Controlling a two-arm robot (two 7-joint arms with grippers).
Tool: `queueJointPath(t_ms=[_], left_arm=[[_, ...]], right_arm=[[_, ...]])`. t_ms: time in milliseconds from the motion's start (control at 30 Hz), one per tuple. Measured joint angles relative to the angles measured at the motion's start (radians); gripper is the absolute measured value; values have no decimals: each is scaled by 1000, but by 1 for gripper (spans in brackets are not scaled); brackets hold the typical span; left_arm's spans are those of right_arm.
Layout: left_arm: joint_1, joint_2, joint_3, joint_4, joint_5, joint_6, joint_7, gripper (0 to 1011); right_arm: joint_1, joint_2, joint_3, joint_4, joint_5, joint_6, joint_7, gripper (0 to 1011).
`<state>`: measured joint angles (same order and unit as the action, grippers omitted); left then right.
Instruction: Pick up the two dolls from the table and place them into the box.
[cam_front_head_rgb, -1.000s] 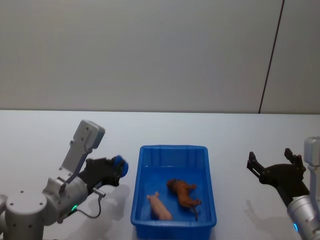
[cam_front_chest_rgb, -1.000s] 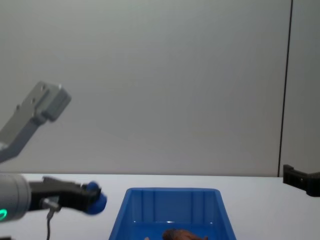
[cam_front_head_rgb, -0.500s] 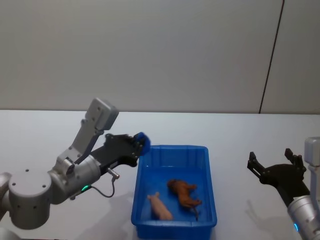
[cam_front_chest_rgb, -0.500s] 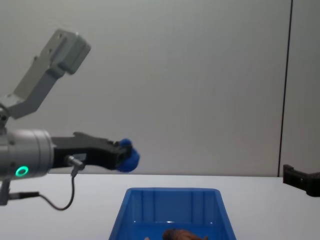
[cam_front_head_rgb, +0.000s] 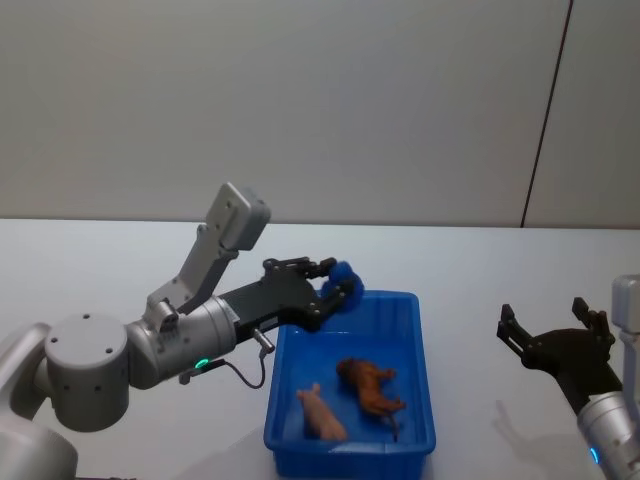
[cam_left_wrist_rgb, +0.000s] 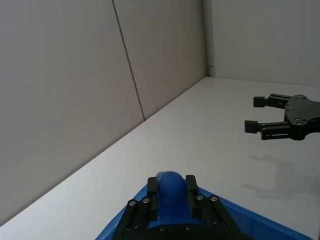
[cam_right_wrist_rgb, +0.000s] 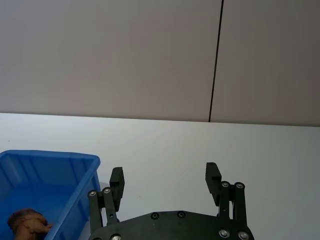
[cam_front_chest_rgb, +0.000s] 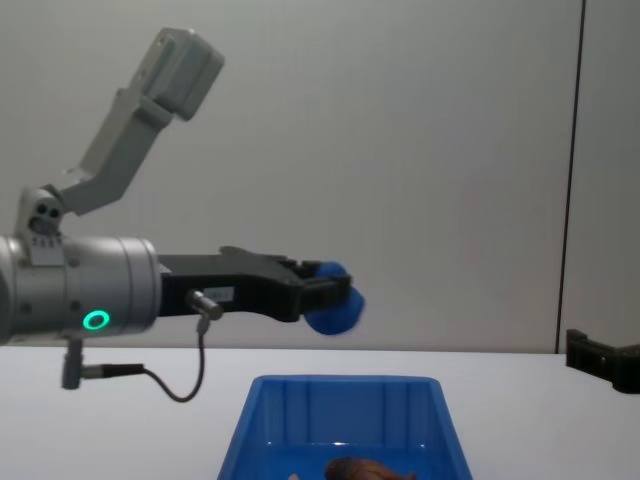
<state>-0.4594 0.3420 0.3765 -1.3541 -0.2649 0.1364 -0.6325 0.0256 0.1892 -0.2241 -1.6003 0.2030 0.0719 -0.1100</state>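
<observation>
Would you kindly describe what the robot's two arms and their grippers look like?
The left arm is silver-grey and cylindrical, with a glowing green ring light, a thin dark cable looping beneath it and a boxy grey camera mount on top. Its left gripper is black with linkage fingers. The right arm is silver-grey too, ending in the right gripper, black, with bolted finger links.

I get even, soft light from overhead, neither dim nor harsh. Faint, diffuse shadows lie on the table (cam_front_head_rgb: 480, 300) at the head view's lower right and middle left. The wall darkens a little toward the corners. Small glints show on the box (cam_front_head_rgb: 349, 441) floor. Everything looks slightly soft, edges included.
</observation>
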Motion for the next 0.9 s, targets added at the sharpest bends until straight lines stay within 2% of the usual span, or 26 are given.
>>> queueJointPath(t_ms=[200, 367, 400, 567, 600, 633, 767, 900], left_arm=[[-22, -18, 9, 35, -13, -15, -47, 478], [-36, -28, 15, 56, -20, -23, -77, 664], [-37, -30, 16, 59, -21, -24, -80, 664], [-46, -37, 19, 72, -26, -30, -98, 859], [-47, -37, 20, 74, -26, -31, -100, 865], [-49, -39, 20, 77, -27, -32, -104, 927], [-51, -41, 22, 81, -29, -34, -110, 1001], [-54, -44, 23, 86, -30, -37, -117, 1001]], right_arm=[[0, 0, 0, 0, 0, 0, 0, 1001], [0, 0, 0, 0, 0, 0, 0, 1001], [0, 0, 0, 0, 0, 0, 0, 1001], [0, 0, 0, 0, 0, 0, 0, 1001], [0, 0, 0, 0, 0, 0, 0, 1001], [0, 0, 0, 0, 0, 0, 0, 1001], [0, 0, 0, 0, 0, 0, 0, 1001], [0, 0, 0, 0, 0, 0, 0, 1001]])
